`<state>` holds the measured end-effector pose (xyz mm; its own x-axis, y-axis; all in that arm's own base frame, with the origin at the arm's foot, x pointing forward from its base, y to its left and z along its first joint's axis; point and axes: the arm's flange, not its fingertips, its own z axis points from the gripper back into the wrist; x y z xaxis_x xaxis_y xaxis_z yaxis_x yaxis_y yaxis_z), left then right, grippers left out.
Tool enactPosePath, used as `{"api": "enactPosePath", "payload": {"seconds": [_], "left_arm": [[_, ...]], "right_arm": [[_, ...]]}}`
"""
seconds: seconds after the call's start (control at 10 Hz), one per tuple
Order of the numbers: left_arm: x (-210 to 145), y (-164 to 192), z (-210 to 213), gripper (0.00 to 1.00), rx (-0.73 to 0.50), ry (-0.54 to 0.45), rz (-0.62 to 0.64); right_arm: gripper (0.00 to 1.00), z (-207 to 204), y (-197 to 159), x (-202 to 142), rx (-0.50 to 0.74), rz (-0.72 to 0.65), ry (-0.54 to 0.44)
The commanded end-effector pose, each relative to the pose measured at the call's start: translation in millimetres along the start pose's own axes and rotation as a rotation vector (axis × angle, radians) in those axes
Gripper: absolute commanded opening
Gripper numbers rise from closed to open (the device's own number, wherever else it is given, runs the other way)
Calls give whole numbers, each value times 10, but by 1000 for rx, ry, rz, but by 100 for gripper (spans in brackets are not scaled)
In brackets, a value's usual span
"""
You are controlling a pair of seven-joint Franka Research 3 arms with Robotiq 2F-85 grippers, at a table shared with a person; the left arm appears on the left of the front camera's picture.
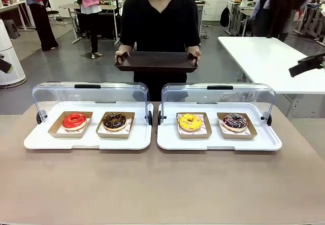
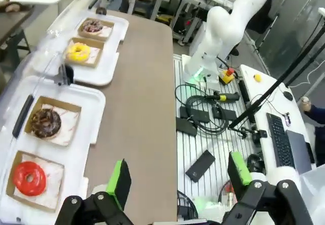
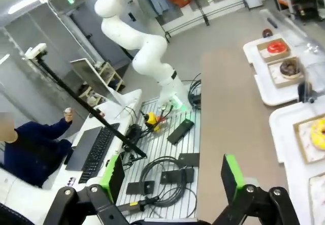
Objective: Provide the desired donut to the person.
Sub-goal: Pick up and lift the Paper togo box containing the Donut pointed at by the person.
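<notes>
Person with dark tray across table

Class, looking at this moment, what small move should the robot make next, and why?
Probably hold position and wait for a cue. The person grips a dark tray at both ends and points at none of the donuts, so the wanted one is unknown. The left hand and right hand are open, empty and well back from them.
</notes>
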<state>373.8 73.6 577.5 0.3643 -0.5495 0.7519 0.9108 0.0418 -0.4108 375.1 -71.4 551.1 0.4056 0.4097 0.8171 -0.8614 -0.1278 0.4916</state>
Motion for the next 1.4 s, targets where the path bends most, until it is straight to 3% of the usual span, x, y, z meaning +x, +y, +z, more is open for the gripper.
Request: {"api": "enactPosePath", "payload": {"seconds": [0.0,0.3,0.5,0.9,1.1,1.3], "left_arm": [[-12,59,117,100,78,-14,-13],[-203,16,296,100,175,-100,-1],[-276,-29,375,100,234,-129,8],[-413,-137,468,100,335,-146,28],[-360,-158,400,100,359,-116,28],[-405,-113,558,100,312,-132,55]], "right_arm": [[100,174,-26,-12,-74,7,-9],[100,266,99,-76,-287,4,-100],[100,301,147,-122,-361,-12,-120],[100,333,172,-177,-359,-33,-124],[100,203,153,-96,-366,-32,-77],[100,380,153,-198,-347,-11,-104]]}}
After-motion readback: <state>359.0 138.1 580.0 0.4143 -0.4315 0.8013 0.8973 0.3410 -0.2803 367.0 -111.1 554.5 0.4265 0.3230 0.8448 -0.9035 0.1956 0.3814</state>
